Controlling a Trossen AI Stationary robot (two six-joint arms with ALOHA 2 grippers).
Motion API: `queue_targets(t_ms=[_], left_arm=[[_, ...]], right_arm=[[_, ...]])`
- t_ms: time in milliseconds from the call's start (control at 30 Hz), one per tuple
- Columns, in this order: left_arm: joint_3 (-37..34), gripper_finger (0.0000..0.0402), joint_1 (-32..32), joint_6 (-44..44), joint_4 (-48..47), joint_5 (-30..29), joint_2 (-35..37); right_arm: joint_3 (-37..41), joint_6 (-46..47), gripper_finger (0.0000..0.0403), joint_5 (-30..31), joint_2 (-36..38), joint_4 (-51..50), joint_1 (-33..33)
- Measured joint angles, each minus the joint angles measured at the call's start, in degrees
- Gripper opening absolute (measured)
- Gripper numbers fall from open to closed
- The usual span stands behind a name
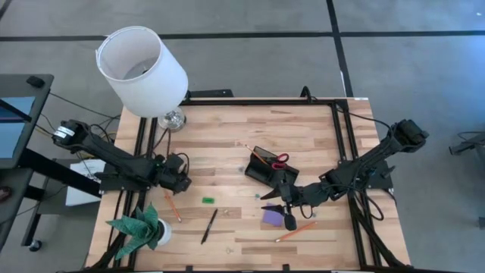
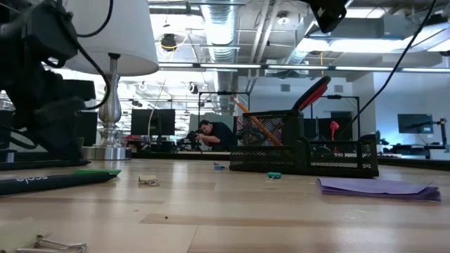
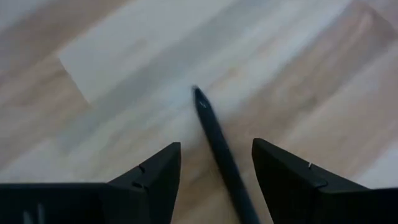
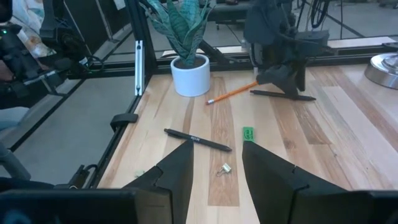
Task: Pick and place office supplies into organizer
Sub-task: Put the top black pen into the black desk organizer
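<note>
Left gripper (image 3: 216,163) stood released, fingers spread over a black pen (image 3: 221,155) lying loose on the wooden table (image 1: 227,144) near the lamp (image 1: 144,64) base. Right gripper (image 1: 286,199) hovered just beside the organizer (image 1: 265,168), its fingers apart and holding nothing. The organizer held red-handled scissors (image 1: 279,160); purple note pad (image 1: 273,216), orange pencil (image 1: 295,231) and a second black pen (image 1: 209,225) lay outside it.

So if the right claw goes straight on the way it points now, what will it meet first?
Probably something at the far left side of the table, not the small binder clip, which lies on the wood well below the path of the right claw. The black pen lies just beyond it, though depth is hard to judge.
</note>
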State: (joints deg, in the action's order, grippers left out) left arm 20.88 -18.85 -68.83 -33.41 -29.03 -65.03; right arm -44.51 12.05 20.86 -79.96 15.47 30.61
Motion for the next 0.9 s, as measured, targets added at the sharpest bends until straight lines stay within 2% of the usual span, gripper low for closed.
queue_targets(t_ms=[100,300,600,733,900], left_arm=[[0.0,0.0194,0.0,-0.3,0.78,-3.03,-1.19],[0.0,0.0194,0.09,1.21,4.5,-3.09,-3.15],[0.28,0.0192,0.07,-7.04,5.42,-4.4,-9.24],[0.23,0.0182,0.09,-13.62,6.33,-5.78,-10.9],[0.15,0.0162,-0.15,-15.46,6.99,-6.0,-10.98]], right_arm=[[0.0,0.01,0.0134,0.0,0.0,-0.01,0.0],[0.0,0.0,0.0134,0.0,0.0,0.02,0.0],[0.0,-0.01,0.0134,0.0,0.0,0.02,0.0],[0.0,0.01,0.0134,0.0,0.0,0.02,0.0],[0.0,0.01,0.0134,0.0,0.0,0.01,0.0]])
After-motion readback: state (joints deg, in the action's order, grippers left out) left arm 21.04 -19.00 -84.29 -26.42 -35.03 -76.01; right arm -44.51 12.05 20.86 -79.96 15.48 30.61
